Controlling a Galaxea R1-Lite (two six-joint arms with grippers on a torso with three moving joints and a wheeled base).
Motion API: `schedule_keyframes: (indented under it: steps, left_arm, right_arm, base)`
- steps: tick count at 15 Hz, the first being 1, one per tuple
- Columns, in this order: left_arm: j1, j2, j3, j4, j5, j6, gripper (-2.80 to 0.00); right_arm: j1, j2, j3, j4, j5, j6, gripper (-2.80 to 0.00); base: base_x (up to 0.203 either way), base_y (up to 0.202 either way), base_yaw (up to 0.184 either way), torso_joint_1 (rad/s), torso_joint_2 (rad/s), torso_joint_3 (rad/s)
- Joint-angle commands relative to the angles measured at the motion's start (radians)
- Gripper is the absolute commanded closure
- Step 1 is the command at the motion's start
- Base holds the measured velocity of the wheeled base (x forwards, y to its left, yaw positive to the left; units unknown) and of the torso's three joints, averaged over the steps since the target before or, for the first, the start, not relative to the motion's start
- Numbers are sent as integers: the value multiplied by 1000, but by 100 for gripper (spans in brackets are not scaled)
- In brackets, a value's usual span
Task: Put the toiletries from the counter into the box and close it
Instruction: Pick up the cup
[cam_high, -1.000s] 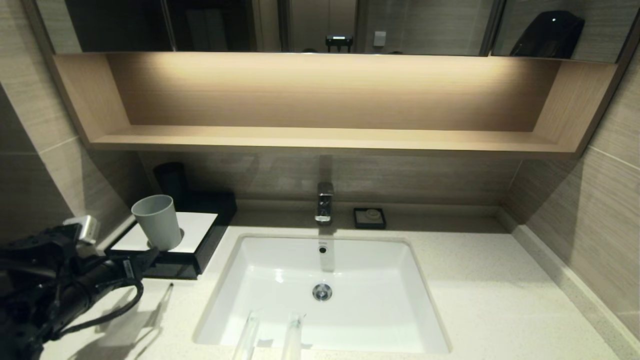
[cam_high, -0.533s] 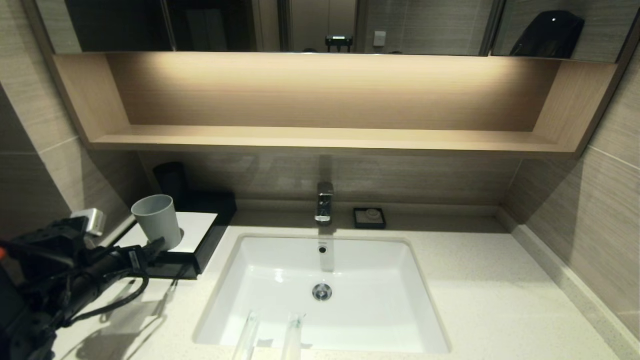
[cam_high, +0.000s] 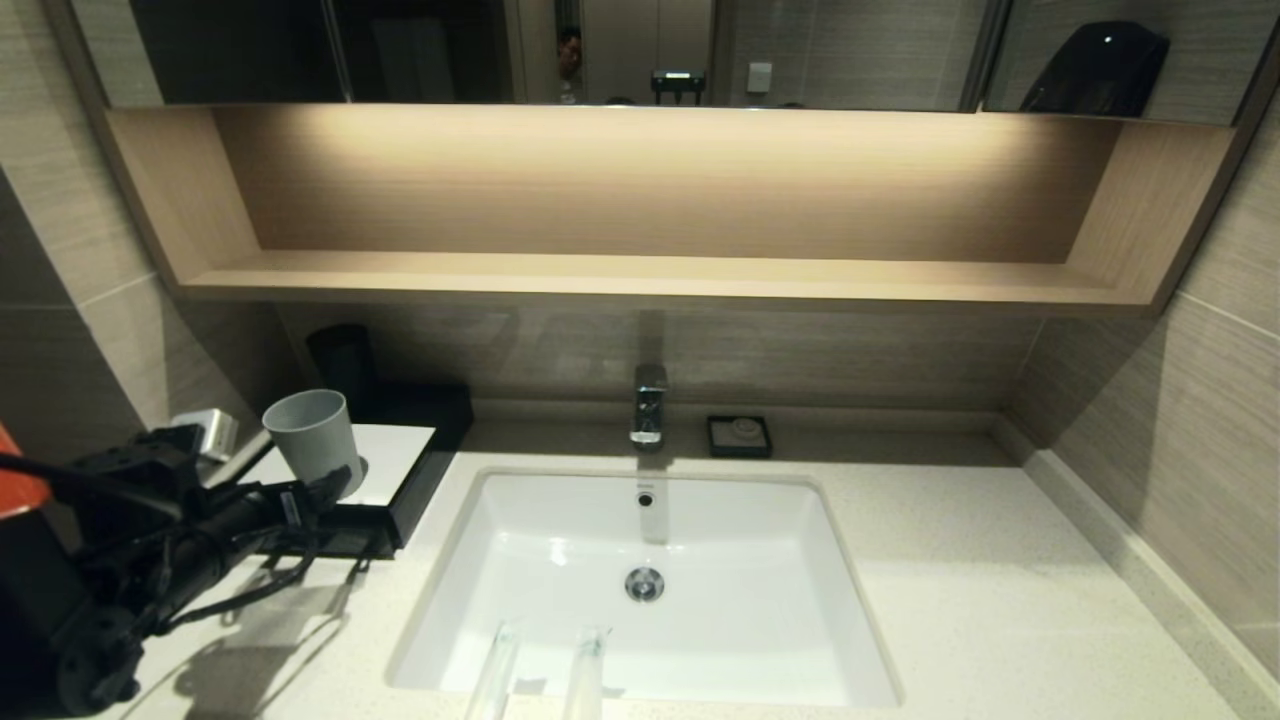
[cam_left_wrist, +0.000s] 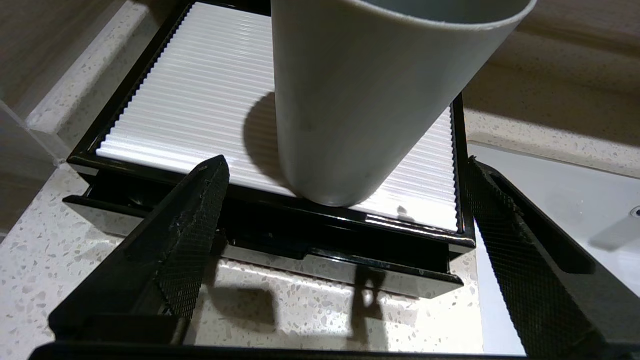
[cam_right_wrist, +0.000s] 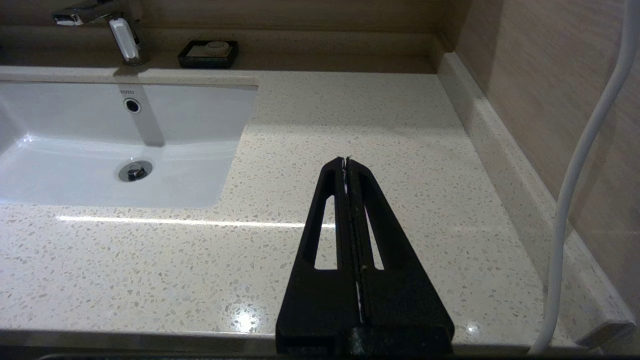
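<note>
A: How far along does this look?

B: Early, I'd judge. The two toiletries (cam_high: 497, 668) (cam_high: 585, 668) lie side by side at the near edge of the bench (cam_high: 1000, 600), over the near rim of the sink (cam_high: 700, 640). Neither is in the box (cam_high: 395, 510), which sits at the far left of the bench with a grey cup (cam_high: 315, 442) standing on its white top panel.

A: And the left tool?

B: The left tool (cam_left_wrist: 345, 220) hangs just in front of the box, released, its two fingers (cam_left_wrist: 185, 230) spread wide on either side of the box's front. It grasps nothing. From that pose I'd guess opening the drawer is the step in hand; loading both packets and shutting the box are left.

A: Is the drawer open?

B: The left wrist view shows the drawer front (cam_left_wrist: 310, 260) standing slightly proud of the black frame, so perhaps a crack. I cannot tell more. The head view only gives a dark box side there, partly behind the arm.

A: What else does one view add?

B: Only the head view shows the packets. The right wrist view shows the right tool (cam_right_wrist: 346, 162) clenched on nothing, parked above the bare bench right of the sink, with the faucet (cam_right_wrist: 120, 35) and a small black soap dish (cam_right_wrist: 207, 52) at the far side. That tool is out of sight in the head view.
</note>
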Motion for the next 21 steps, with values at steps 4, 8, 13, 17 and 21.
schedule_keyframes:
  steps: [4, 8, 13, 17, 21]
  left_arm:
    - [-6, 43, -41, -6, -1, -1, -280]
    - [-22, 62, -55, -9, 0, -2, -280]
    - [-22, 92, -73, -28, 4, -2, -280]
    - [-22, 121, -70, -73, 8, -2, -280]
    - [-23, 129, -76, -75, 8, 1, -280]
  right_arm:
    - [0, -1, 0, 0, 0, -1, 0]
    - [0, 0, 0, 0, 0, -1, 0]
    - [0, -2, 0, 0, 0, -1, 0]
    - [0, -2, 0, 0, 0, -1, 0]
    - [0, -1, 0, 0, 0, -1, 0]
  base:
    - [0, 0, 0, 0, 0, 0]
    - [0, 0, 0, 0, 0, 0]
    - [0, 0, 0, 0, 0, 0]
    - [0, 0, 0, 0, 0, 0]
    - [0, 0, 0, 0, 0, 0]
